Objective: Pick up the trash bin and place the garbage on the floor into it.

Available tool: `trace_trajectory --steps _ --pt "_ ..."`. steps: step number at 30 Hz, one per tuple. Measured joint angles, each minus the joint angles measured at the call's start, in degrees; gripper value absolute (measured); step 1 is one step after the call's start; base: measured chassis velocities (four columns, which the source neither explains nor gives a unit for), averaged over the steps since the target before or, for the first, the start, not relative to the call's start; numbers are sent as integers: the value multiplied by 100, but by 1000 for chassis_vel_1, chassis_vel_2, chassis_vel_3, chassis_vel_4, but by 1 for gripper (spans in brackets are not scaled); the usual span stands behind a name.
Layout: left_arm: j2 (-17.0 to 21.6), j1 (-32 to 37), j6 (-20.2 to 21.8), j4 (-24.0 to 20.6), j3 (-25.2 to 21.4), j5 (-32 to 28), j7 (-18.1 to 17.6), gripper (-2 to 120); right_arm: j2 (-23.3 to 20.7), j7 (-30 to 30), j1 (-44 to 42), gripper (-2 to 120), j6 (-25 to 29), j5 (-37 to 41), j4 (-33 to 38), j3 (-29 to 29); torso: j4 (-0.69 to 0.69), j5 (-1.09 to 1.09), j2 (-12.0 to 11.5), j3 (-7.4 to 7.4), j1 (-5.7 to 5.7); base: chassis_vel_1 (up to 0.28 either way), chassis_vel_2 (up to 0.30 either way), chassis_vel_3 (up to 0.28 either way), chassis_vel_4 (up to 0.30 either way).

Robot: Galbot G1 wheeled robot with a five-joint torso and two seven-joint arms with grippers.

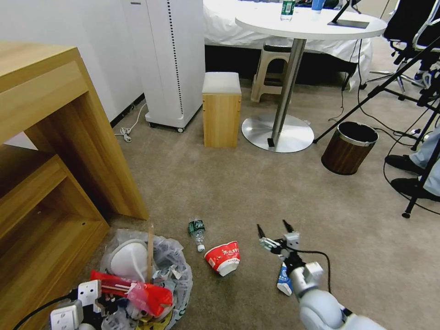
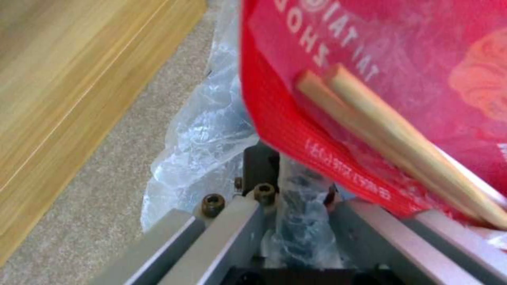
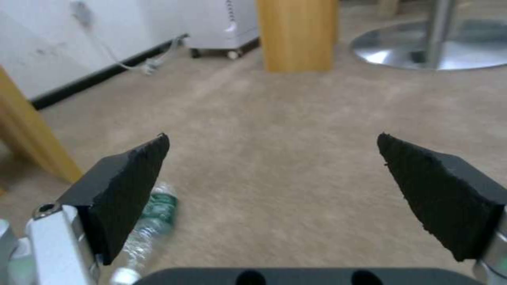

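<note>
The trash bin [image 1: 176, 268], wrapped in its crinkly white bag [image 2: 206, 130], stands on the floor [image 1: 256, 192] at lower left. It holds a white slipper [image 1: 128, 259], an upright wooden stick [image 1: 150, 250] and a red wrapper [image 1: 146, 293]. My left gripper [image 1: 98, 300] is shut on the bin's bagged rim [image 2: 296, 198], under the red wrapper [image 2: 401, 59] and a pair of wooden sticks [image 2: 396, 134]. My right gripper [image 1: 275, 229] hovers open over bare carpet. A green-label bottle [image 1: 197, 231] [image 3: 153, 221], a tipped red-white paper bowl [image 1: 223, 257] and a blue-white carton [image 1: 284, 280], partly behind my right arm, lie nearby.
A wooden shelf unit [image 1: 55, 151] borders the left. Farther back stand a wooden box stool [image 1: 222, 114], a round table's steel base [image 1: 277, 133], a white appliance [image 1: 172, 59] and a brown wood-grain bin [image 1: 349, 147]. Tripod legs [image 1: 412, 137] and a person's shoes [image 1: 403, 165] are at right.
</note>
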Motion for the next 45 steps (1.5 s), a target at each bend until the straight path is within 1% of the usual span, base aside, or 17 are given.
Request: trace_trajectory --steps 2,3,4,5,6,7,9,11,12,14,15,16,18,19,22,30,45 --pt "-91 8 2 21 -6 39 5 0 21 -591 576 100 -36 771 -330 -396 0 0 0 0 0 0 0 0 0" --pt "-91 8 2 21 -6 39 5 0 21 -591 576 100 -36 771 -330 -396 0 0 0 0 0 0 0 0 0" --pt "-129 -10 1 59 1 57 5 0 21 -813 769 100 -59 1049 -478 -563 1 -1 0 0 0 0 0 0 0" --pt "-155 -13 2 94 9 75 8 0 -39 -1087 889 100 -117 1341 -534 -722 0 1 0 1 0 0 0 0 0" --pt "-170 -27 3 132 18 89 10 0 -159 -1579 1010 100 -137 1582 -648 -864 0 -1 0 0 0 0 0 0 0" --pt "-170 -27 3 132 18 89 10 0 -159 -1579 1010 100 -137 1582 -648 -864 0 -1 0 0 0 0 0 0 0" --pt "-171 -82 5 195 47 96 11 0 -270 -2514 1191 100 -8 1613 -1138 -1013 -1 0 -1 0 0 0 0 0 0" --pt "-161 -130 5 232 81 92 24 0 -268 -2856 1354 100 113 1451 -1544 -1128 -2 -1 -1 1 0 0 0 0 0" --pt "-161 -130 5 232 81 92 24 0 -268 -2856 1354 100 113 1451 -1544 -1128 -2 -1 -1 1 0 0 0 0 0" --pt "-179 -190 3 277 124 87 37 0 -131 -2889 1462 100 409 959 -1911 -1078 -1 2 -1 0 0 0 0 0 0" --pt "-200 -193 1 298 140 104 42 0 -60 -2663 1445 100 547 777 -1931 -965 -1 1 -1 1 0 0 0 0 0" --pt "-200 -193 1 298 140 104 42 0 -60 -2663 1445 100 547 777 -1931 -965 -1 1 -1 1 0 0 0 0 0" --pt "-248 -191 -2 314 151 134 61 0 22 -2297 1277 100 748 520 -1737 -662 0 0 -1 0 0 0 0 0 0" --pt "-248 -191 -2 314 151 134 61 0 22 -2297 1277 100 748 520 -1737 -662 0 0 -1 0 0 0 0 0 0" --pt "-235 -217 -7 313 152 113 55 0 68 -1897 1088 100 1066 12 -1411 -369 -2 -2 0 0 0 0 0 0 0" --pt "-223 -221 -10 345 128 94 35 0 257 -1678 963 100 1397 -181 -1404 -222 -1 0 -1 0 0 0 0 0 0" --pt "-245 -183 -11 345 113 135 33 0 414 -1683 990 100 1470 -378 -1507 -368 -1 0 1 -1 -1 -9 7 8 -8"
